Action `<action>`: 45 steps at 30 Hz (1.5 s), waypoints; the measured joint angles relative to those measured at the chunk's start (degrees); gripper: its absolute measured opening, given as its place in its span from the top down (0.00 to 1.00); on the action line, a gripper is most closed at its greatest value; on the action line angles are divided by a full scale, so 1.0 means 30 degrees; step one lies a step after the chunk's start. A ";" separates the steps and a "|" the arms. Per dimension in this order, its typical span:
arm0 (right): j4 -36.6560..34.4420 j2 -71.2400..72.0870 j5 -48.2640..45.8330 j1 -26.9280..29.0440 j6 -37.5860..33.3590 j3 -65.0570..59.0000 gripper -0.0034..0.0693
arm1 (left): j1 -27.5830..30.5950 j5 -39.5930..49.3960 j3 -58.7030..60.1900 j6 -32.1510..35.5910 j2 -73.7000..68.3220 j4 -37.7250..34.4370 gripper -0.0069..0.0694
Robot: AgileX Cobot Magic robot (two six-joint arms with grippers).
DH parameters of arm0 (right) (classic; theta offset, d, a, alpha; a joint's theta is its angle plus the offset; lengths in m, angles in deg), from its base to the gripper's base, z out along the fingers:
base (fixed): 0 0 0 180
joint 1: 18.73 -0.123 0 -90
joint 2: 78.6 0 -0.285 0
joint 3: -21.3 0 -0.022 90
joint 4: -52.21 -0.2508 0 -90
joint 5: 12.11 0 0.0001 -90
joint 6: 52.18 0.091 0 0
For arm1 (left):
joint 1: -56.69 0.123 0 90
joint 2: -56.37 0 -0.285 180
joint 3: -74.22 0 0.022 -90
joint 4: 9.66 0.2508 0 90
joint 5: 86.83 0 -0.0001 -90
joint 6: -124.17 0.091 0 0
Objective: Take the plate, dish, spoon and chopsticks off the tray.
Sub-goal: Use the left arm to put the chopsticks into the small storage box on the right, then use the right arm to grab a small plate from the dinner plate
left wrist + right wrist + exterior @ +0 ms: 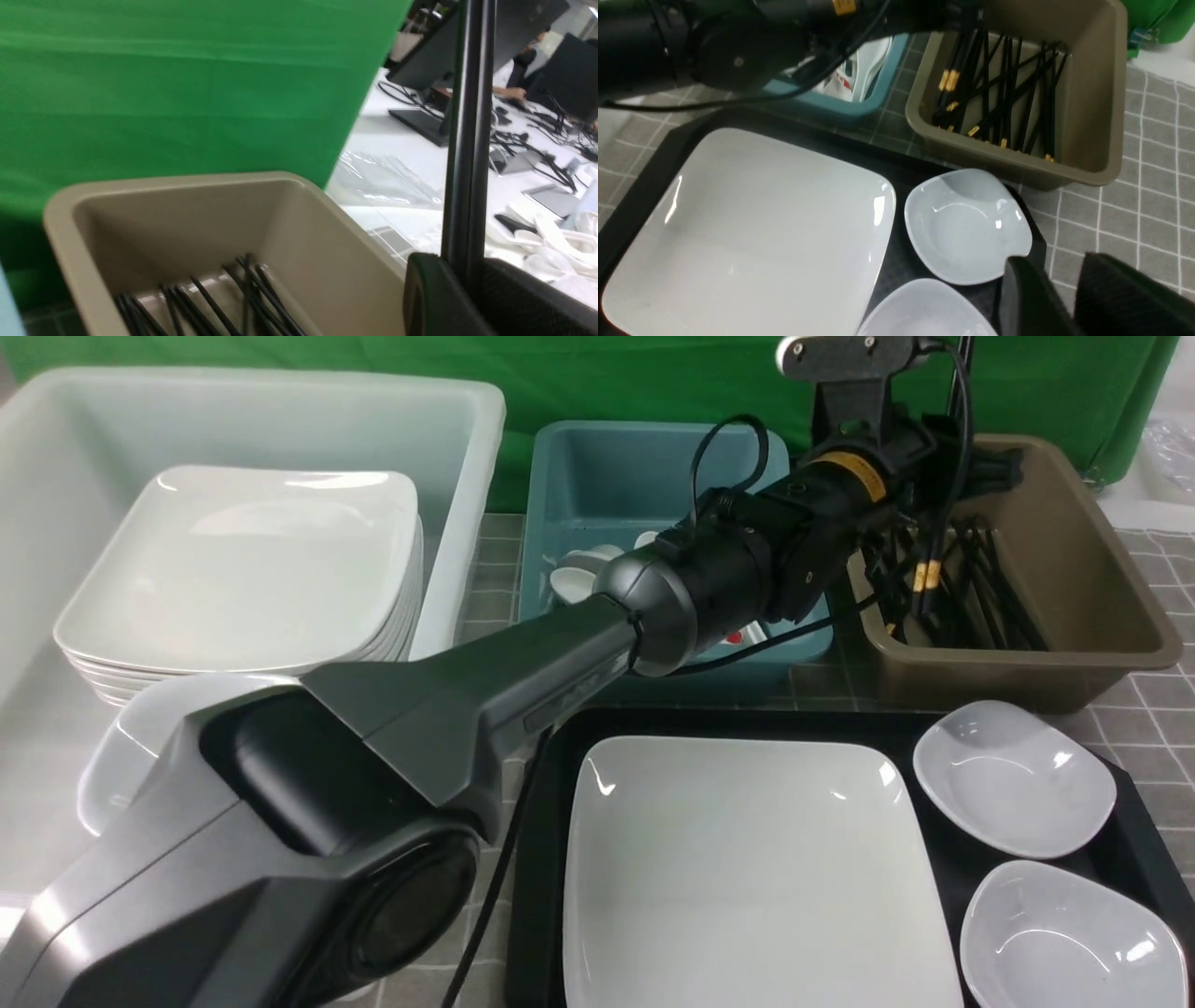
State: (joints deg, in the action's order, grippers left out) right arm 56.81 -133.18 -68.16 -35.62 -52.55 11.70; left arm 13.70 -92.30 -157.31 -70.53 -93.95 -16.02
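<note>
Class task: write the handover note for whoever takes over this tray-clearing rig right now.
Grippers: left gripper shut on the chopsticks, above the brown tub; right gripper open, empty, near the right edge of the tray.
On the tray: plate, far small dish, near small dish.
Done: no spoon shows on the tray; white spoons lie in the teal tub.
Left: release the chopsticks into the brown tub, then clear the plate and both dishes.
</note>
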 joint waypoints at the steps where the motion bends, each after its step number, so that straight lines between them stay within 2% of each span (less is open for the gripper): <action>1: 0.0000 0.0000 0.0003 0.0000 0.0000 -0.0172 0.67 | 0.0153 -0.0042 0.0000 0.0000 -0.0196 0.0017 0.79; 7: 0.0023 0.0000 0.0596 0.0000 0.0000 -0.0275 0.65 | 0.0324 0.0108 0.0000 0.0042 -0.0562 0.0062 0.70; 9: 0.0023 0.0000 0.0769 0.0000 0.0000 -0.0297 0.65 | 0.0324 0.0290 -0.0016 0.0084 -0.0562 0.0062 0.61; 10: 0.0023 0.0000 0.0791 0.0000 0.0000 -0.0297 0.65 | 0.0324 0.0350 -0.0016 0.0084 -0.0562 0.0062 0.60; 11: 0.0023 0.0000 0.0837 0.0000 0.0000 -0.0318 0.65 | 0.0324 0.0869 -0.0037 0.0167 -0.0562 0.0062 0.53; 12: 0.0023 0.0000 0.0837 0.0000 0.0000 -0.0318 0.65 | 0.0324 0.0965 -0.0037 0.0215 -0.0562 0.0062 0.53; 16: 0.0023 0.0000 0.0840 0.0000 0.0000 -0.0318 0.64 | 0.0324 0.3622 -0.0037 0.0449 -0.0542 0.0211 0.42; 19: 0.0023 0.0000 0.0840 0.0000 0.0000 -0.0318 0.63 | 0.0324 0.7793 -0.0037 0.1281 0.0064 0.0442 0.40; 20: 0.0023 0.0000 0.0840 0.0000 0.0000 -0.0318 0.63 | 0.0324 0.9605 -0.0037 0.1549 0.0450 0.0442 0.41; 21: 0.0023 0.0000 0.0840 0.0000 0.0000 -0.0318 0.63 | 0.0324 0.9908 -0.0037 0.1572 0.0639 0.0442 0.42; 24: 0.0023 0.0000 0.0840 0.0000 0.0000 -0.0318 0.63 | 0.0324 1.4998 -0.0037 0.1952 0.2378 0.0442 0.53; 27: 0.0023 0.0000 0.0776 0.0000 -0.0150 -0.0318 0.63 | 0.0324 2.1271 -0.0168 0.2583 0.4883 0.0479 0.80; 30: 0.0003 0.0000 0.0515 0.0000 -0.0665 -0.0318 0.63 | 0.0306 2.4094 0.0212 0.2841 0.6045 0.0378 0.88; 35: -0.0080 0.0000 -0.0341 0.0000 -0.0788 -0.0318 0.63 | -0.0030 2.4841 0.3870 0.3183 0.8172 -0.0544 0.91; 39: -0.0115 -0.0007 -0.1620 0.0000 -0.0838 -0.0528 0.63 | -0.1003 2.4861 0.9002 0.3509 1.0275 -0.0739 0.91; 45: -0.0447 -0.1359 -0.3096 0.0000 -0.1601 -0.2699 0.62 | -0.1659 2.2198 1.5339 0.3516 1.3639 -0.1664 0.91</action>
State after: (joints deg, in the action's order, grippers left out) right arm 55.47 -137.25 -77.44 -35.62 -57.35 3.60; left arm 8.72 -25.71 -111.30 -59.98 -53.03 -21.02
